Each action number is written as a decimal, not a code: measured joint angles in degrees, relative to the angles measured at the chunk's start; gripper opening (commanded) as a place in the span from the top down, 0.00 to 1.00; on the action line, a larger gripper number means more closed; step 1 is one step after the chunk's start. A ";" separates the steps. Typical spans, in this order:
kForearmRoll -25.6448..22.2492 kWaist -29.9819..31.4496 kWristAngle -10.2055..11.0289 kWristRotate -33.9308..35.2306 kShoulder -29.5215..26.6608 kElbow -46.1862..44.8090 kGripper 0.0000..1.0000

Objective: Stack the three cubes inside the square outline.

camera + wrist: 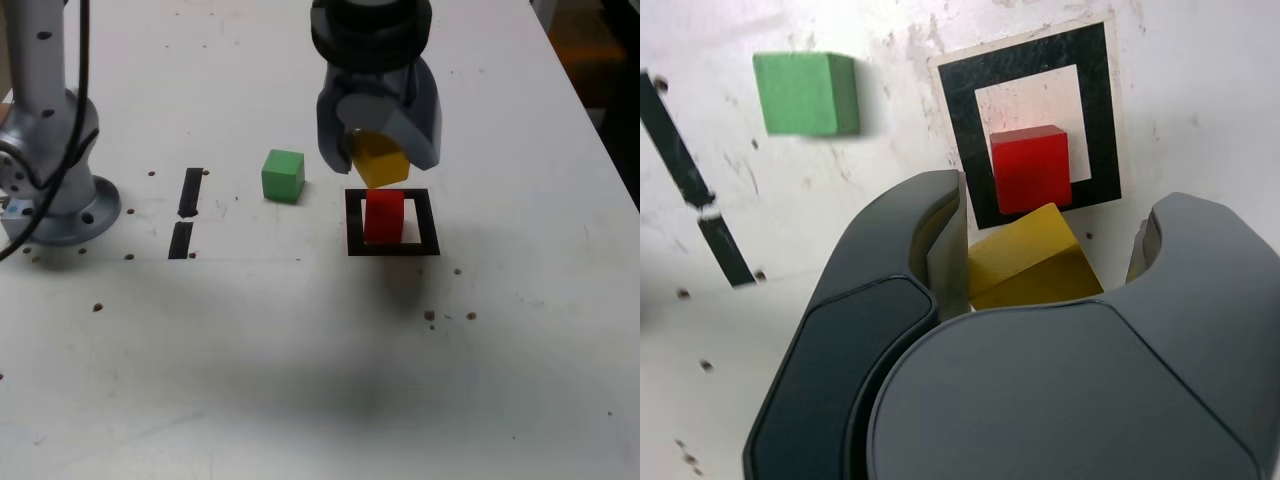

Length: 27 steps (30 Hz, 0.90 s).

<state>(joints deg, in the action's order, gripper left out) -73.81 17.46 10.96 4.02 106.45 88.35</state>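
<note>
My gripper is shut on the yellow cube, which hangs tilted just above the red cube. The red cube stands inside the square outline of black tape. In the wrist view the yellow cube sits between the two dark jaws of the gripper, with the red cube and the square outline just beyond it. The green cube rests alone on the table, to the outline's left in the exterior view; the wrist view also shows the green cube.
Two short black tape strips lie to the green cube's left in the exterior view. The arm's grey base stands at the far left. Small dark specks dot the white table, whose right edge runs well to the right of the outline.
</note>
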 measured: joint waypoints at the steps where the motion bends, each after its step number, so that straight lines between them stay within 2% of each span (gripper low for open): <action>1: 1.19 -0.26 0.10 -2.70 -0.06 -1.00 0.83; 9: 2.87 -0.82 1.48 -3.84 0.29 -1.63 0.83; 20: 10.11 -3.15 1.26 -5.87 0.62 -7.81 0.83; 27: 10.68 -3.19 1.20 -6.36 0.62 -8.01 0.83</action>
<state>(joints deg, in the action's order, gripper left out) -63.13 14.27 12.16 -2.34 107.07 80.35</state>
